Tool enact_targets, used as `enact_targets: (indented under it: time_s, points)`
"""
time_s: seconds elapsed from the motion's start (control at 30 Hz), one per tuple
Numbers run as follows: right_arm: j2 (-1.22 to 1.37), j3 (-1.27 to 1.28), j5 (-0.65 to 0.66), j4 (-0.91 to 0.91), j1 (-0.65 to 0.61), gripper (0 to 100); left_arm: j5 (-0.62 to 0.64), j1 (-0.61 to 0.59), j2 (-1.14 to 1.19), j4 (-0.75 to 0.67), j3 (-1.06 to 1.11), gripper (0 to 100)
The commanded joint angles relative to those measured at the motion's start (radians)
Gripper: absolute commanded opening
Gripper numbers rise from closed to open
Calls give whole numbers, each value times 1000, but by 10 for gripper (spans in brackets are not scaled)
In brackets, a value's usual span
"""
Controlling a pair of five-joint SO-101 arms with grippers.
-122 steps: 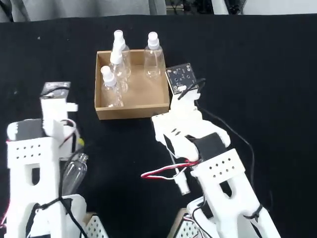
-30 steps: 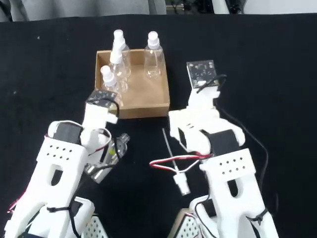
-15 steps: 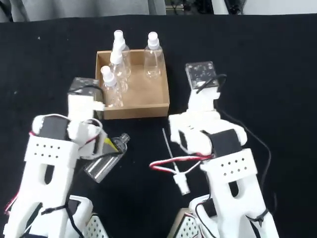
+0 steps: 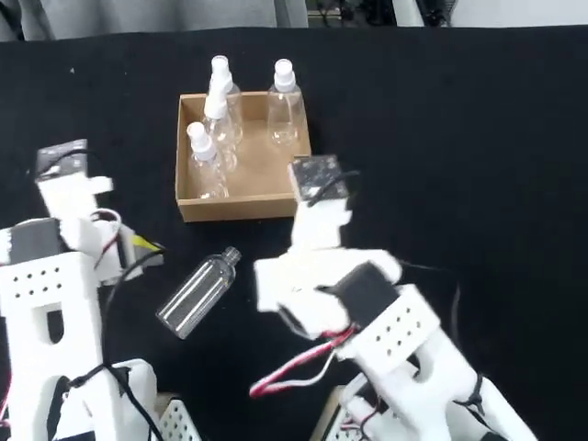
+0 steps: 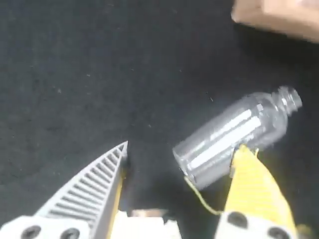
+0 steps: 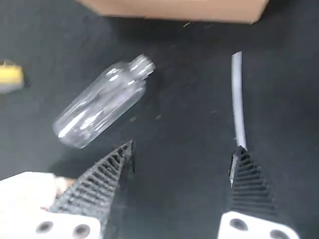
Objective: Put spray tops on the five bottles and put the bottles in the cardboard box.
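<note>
An uncapped clear bottle (image 4: 197, 292) lies on its side on the black table in front of the cardboard box (image 4: 243, 204). It shows as the bottle (image 5: 234, 134) in the left wrist view and the bottle (image 6: 102, 102) in the right wrist view. My left gripper (image 5: 182, 147) is open just beside the bottle's base, and its yellow finger (image 4: 142, 244) sits to the bottle's left. My right gripper (image 6: 184, 147) is open above the table, between the bottle and the spray top's thin tube (image 6: 238, 99). Several capped bottles (image 4: 216, 124) stand in the box.
The box's front wall (image 6: 174, 7) lies just beyond the bottle and the tube. In the high view my right arm (image 4: 349, 294) covers the table right of the bottle. Arm bases stand at the near edge. Open black table stretches to the right.
My left gripper has let go of the bottle and drawn back to the left; the bottle now lies on the table. My right arm has swung left over the spray top.
</note>
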Motion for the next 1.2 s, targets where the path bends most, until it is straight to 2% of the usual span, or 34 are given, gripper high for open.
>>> enact_targets:
  time_s: [0.0, 0.13, 0.3, 0.37, 0.6, 0.8, 1.17]
  points:
    - [-36, -59, -72, 6, -80, 263, 12, -74, -17, -55, 2, 303]
    - [-35, -48, -114, 5, -130, 275, 12, -79, -17, -60, 19, 303]
    - [-35, 31, -180, -140, -235, 417, 12, -81, -17, -60, 19, 303]
    - [-33, 65, -187, -218, -272, 443, 14, -82, -17, -57, 19, 303]
    - [19, 87, -189, -391, -293, 342, 25, -137, -17, -60, 16, 303]
    - [200, 76, -204, -525, -293, 335, 61, -165, -17, -60, 13, 303]
    - [524, -165, -316, -442, -288, 335, 61, -219, -17, -95, 19, 303]
